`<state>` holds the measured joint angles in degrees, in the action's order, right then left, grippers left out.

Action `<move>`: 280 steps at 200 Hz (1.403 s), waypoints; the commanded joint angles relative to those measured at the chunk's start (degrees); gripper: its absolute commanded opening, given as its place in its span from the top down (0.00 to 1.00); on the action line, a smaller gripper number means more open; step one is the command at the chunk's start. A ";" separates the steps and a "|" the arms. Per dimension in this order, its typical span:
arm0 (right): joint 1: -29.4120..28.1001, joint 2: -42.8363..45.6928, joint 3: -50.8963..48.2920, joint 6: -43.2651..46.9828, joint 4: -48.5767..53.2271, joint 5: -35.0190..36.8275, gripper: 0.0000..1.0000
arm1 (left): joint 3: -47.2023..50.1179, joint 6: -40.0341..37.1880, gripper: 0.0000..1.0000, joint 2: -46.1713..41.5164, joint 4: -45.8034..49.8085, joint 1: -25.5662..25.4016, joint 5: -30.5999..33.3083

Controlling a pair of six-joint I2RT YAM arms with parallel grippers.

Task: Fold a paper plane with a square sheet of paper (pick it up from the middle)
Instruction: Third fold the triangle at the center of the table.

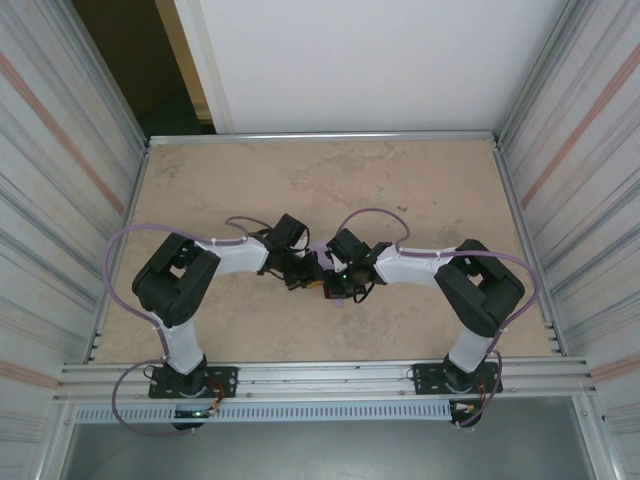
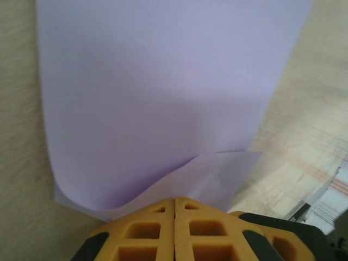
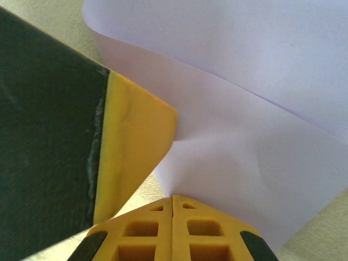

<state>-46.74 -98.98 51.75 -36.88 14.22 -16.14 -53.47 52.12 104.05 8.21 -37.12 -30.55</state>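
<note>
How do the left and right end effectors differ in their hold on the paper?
The left end effector pinches the paper at a curled edge, the sheet stretching fairly flat ahead; the right end effector pinches where it dimples and billows. The right has the left's finger close beside it; the left faces paper and table. Shared: both are shut on the same lavender sheet.

Tan table (image 1: pixel 420 180) between ribbed grey side walls (image 1: pixel 60 150)
</note>
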 commanded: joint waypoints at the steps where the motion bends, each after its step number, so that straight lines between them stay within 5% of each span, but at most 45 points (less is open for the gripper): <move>1: 0.50 -1.28 -0.55 0.41 3.89 0.59 0.96 | 1.16 0.61 0.94 0.45 2.73 0.43 2.48; 96: 1.45 4.23 1.38 -0.46 1.93 -2.62 0.95 | 3.18 0.17 0.94 1.78 2.33 0.91 4.12; 280: 2.28 -0.59 -1.41 1.70 1.88 -4.85 0.97 | 2.76 -0.44 0.94 3.69 6.85 1.79 6.73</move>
<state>-44.64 -100.05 52.12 -36.86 14.09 -20.88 -52.53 52.29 104.16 7.25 -36.42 -30.59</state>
